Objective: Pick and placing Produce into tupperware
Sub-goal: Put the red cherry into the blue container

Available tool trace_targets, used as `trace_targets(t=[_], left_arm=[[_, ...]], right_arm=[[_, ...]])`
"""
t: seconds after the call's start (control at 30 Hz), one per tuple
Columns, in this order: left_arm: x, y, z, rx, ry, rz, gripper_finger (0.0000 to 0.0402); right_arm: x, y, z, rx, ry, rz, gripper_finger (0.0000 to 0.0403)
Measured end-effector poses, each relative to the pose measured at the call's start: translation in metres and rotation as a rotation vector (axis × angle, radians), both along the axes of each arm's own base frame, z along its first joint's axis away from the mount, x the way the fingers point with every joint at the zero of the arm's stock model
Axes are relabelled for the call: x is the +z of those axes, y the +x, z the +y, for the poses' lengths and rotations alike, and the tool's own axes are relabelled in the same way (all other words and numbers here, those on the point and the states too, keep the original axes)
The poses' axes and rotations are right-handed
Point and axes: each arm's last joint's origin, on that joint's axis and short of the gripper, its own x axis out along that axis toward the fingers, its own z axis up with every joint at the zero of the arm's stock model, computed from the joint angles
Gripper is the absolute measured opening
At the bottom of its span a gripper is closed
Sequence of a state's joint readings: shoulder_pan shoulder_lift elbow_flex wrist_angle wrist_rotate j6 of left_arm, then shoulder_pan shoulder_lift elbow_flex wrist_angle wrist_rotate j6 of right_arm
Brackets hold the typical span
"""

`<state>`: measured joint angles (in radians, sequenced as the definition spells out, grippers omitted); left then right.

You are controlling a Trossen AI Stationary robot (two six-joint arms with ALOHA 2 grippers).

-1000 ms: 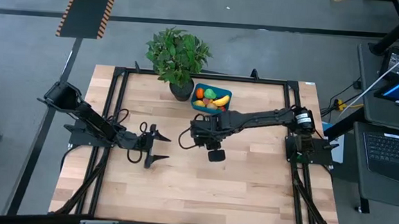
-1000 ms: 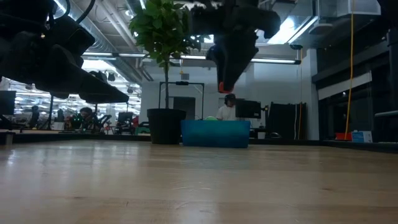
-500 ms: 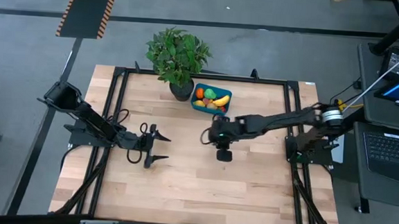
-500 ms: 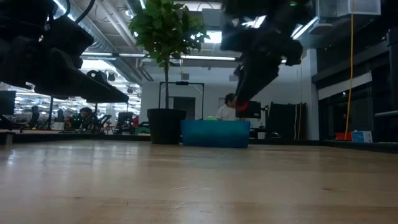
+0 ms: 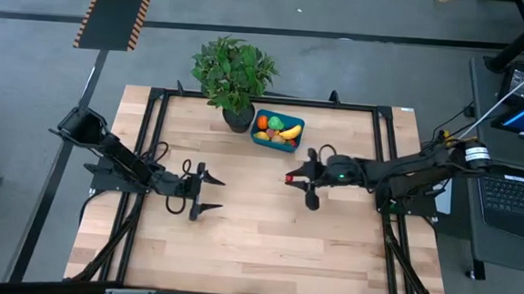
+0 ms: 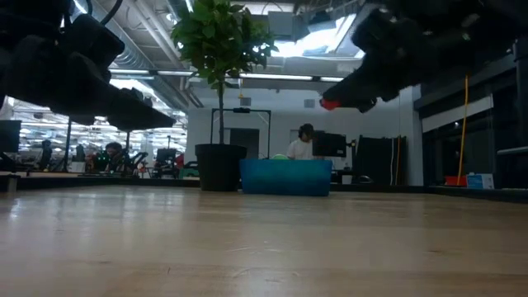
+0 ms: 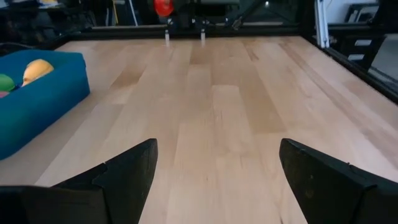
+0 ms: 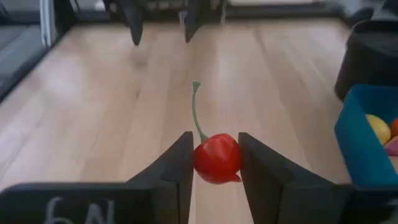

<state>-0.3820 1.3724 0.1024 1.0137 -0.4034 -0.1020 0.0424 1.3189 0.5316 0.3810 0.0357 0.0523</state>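
My right gripper (image 5: 289,178) is above the middle of the table, fingers pointing toward the table's left edge, shut on a red toy fruit (image 8: 216,158) with a thin green stem (image 8: 196,112). The fruit also shows in the low view (image 6: 329,104), well above the table. The teal tupperware (image 5: 278,131) rests on its base near the far edge and holds a yellow banana (image 5: 290,130), an orange piece (image 5: 263,122) and other small produce. My left gripper (image 5: 212,194) waits open over the table's left half. My right gripper pinches the red fruit's round body (image 8: 231,163) between its two fingers (image 8: 177,165), one on each side. The fingers come nearly level from the table's right side. The fruit is lifted clear of the table, its green stem sticking out ahead of the fingertips.
A leafy potted plant (image 5: 233,72) stands in a dark pot (image 6: 219,167) just left of the tupperware. Black frame rails (image 5: 265,100) run along the table's edges. Bare wood (image 5: 265,247) lies across the near half. People and desks show in the room beyond.
My right gripper has drawn back toward the table's right edge, carrying the red fruit with it, and has tipped from pointing steeply down to nearly level. The fruit has stayed in the shut fingers throughout.
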Motion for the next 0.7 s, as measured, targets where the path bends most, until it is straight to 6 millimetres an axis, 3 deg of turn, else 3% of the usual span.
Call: trace_targets(t=[0.27, 0.7], left_arm=[[0.002, 0.001, 0.001, 0.007, -0.008, -0.020, 0.0330], [0.002, 0.003, 0.010, 0.054, -0.007, -0.019, 0.0330]], right_arm=[[-0.015, -0.030, -0.011, -0.045, 0.028, -0.272, 0.0112], [0.005, -0.034, -0.019, -0.070, -0.031, -0.502, 0.0114]])
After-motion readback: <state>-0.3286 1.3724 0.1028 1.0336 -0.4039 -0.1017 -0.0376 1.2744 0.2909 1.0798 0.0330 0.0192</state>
